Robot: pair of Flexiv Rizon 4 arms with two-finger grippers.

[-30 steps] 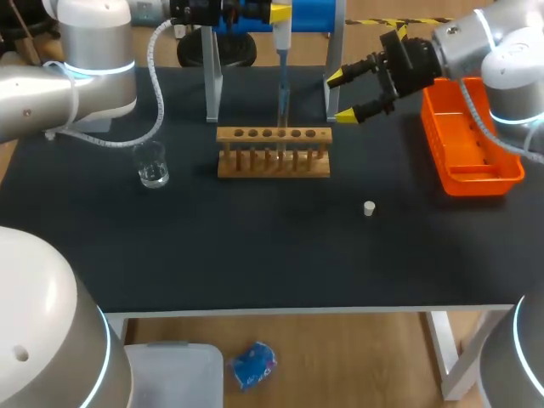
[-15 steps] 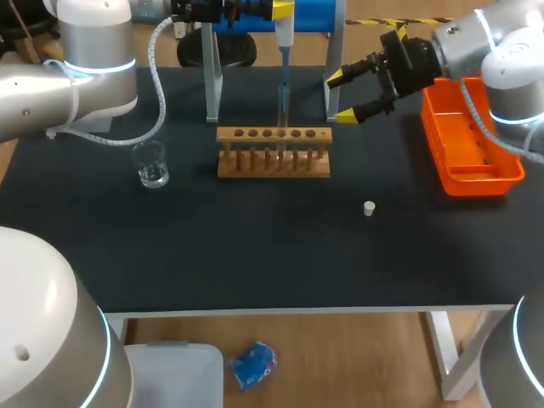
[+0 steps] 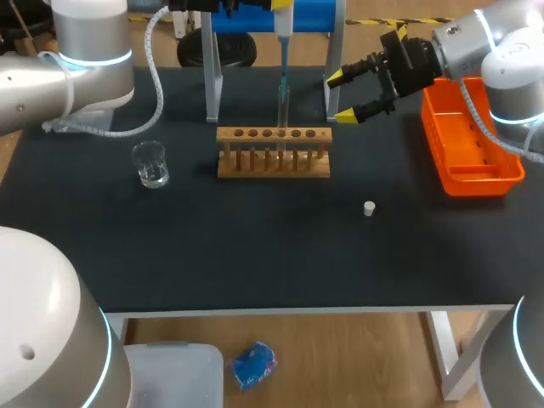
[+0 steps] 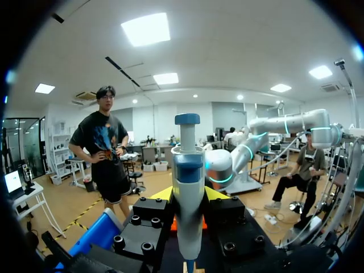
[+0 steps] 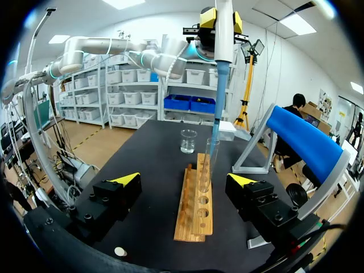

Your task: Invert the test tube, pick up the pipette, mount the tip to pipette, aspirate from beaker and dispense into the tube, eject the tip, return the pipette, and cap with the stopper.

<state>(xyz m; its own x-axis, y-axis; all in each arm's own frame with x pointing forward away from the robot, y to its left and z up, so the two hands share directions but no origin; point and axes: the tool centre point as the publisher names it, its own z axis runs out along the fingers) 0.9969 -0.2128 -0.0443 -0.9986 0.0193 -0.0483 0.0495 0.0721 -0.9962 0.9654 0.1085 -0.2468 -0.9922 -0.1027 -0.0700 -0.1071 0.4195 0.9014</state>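
our left gripper is clenched on the pipette, its 2 fingers pressing the body from either side and holding it upright high over the back of the table. in the head view the pipette's thin blue tip points straight down at the test tube, which stands upright in a middle hole of the wooden rack; we cannot tell whether the tip's end is inside the tube's mouth. our right gripper hangs just beside the rack's right end with its fingers spread and nothing between them. the beaker sits left of the rack, apart from it. the small white stopper lies on the table nearer us, to the right. an orange tray sits at the far right.
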